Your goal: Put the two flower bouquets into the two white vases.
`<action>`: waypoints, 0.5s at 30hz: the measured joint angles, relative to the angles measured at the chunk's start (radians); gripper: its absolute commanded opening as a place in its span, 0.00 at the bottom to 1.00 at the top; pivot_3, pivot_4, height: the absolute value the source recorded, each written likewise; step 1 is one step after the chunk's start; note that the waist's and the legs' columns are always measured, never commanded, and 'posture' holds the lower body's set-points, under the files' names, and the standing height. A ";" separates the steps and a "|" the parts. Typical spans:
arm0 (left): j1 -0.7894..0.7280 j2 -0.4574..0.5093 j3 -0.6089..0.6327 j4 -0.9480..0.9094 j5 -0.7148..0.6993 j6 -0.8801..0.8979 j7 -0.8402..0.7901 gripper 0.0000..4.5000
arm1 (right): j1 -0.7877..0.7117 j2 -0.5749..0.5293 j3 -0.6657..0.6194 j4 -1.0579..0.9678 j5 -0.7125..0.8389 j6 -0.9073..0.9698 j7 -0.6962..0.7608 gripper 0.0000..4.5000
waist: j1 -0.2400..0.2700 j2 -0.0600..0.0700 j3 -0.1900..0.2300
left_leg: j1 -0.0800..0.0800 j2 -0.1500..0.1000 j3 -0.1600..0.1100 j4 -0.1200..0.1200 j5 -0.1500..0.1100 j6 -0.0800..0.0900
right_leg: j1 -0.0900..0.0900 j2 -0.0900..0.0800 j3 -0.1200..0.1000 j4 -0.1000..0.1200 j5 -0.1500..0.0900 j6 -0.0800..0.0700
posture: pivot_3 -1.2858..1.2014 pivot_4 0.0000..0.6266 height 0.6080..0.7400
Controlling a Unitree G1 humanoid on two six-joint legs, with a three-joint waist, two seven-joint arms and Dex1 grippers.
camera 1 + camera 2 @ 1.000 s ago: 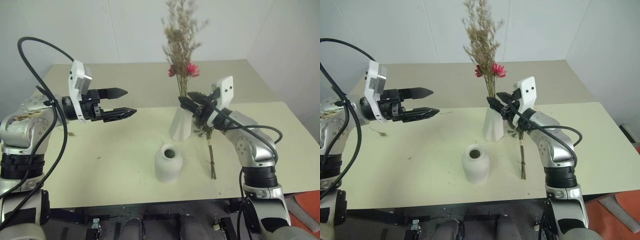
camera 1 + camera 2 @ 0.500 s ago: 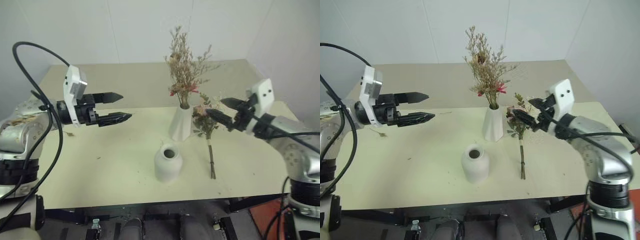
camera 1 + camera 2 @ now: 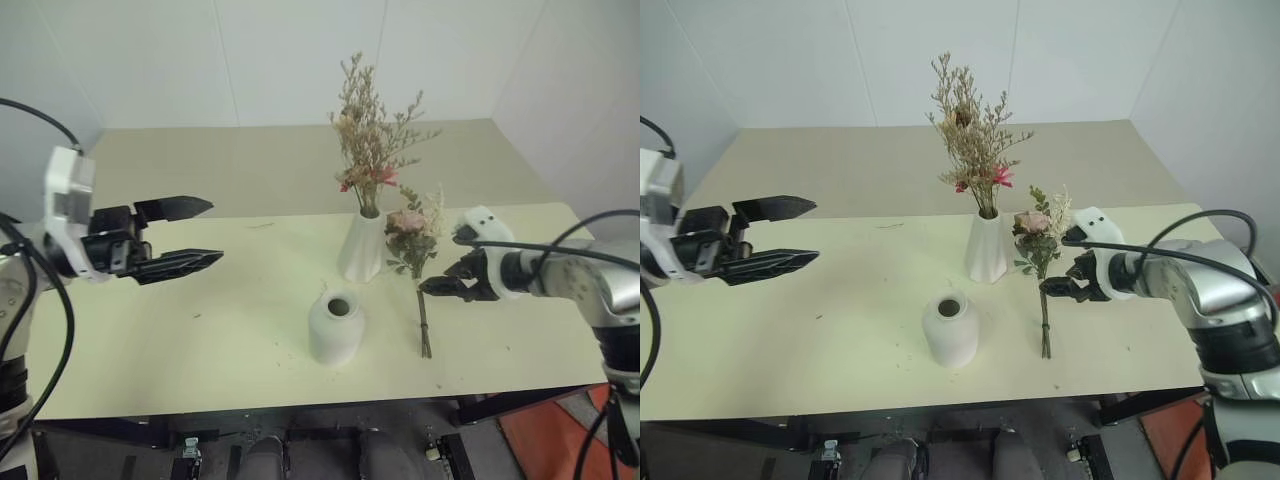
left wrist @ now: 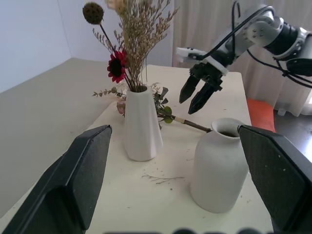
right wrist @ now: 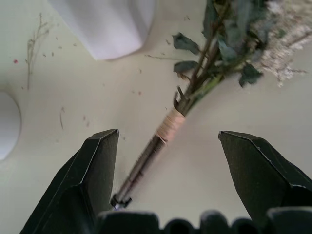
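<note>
Now, near to far across the table:
Round vase: upright toward the near edge, mouth bare.
Rose bouquet: lying flat just right of both vases, stems toward the near edge.
Right gripper: fingers spread apart, pointing down over the bound stems, gripping nothing.
Left gripper: fingers apart, held level above the left side, holding nothing.
Tall vase: mid-table, upright, with the dried bunch standing in its mouth.
</note>
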 measured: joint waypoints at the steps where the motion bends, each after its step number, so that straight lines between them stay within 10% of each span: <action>1: 0.014 0.005 0.002 -0.008 -0.005 0.000 -0.008 1.00 | -0.014 0.017 0.025 0.023 -0.015 0.001 0.000 0.87 | 0.001 0.000 0.000 | 0.000 0.000 0.000 0.000 0.000 0.000 | 0.000 0.000 0.000 0.000 0.000 0.000 | 0.52 0.24 1.00; 6: 0.085 0.058 0.014 -0.024 -0.022 0.002 -0.074 1.00 | -0.037 0.103 0.118 0.151 -0.087 -0.008 -0.014 0.83 | 0.003 -0.001 0.001 | -0.001 0.000 0.000 0.000 0.000 0.000 | -0.001 0.000 0.000 0.001 0.000 0.000 | 0.52 0.24 1.00; 15: 0.117 0.131 0.051 -0.010 -0.030 0.000 -0.162 1.00 | -0.051 0.137 0.086 0.242 -0.174 -0.047 -0.062 0.21 | 0.001 -0.002 0.000 | 0.001 0.000 0.000 0.000 0.000 0.000 | 0.000 0.000 -0.001 0.000 0.000 0.000 | 0.52 0.24 1.00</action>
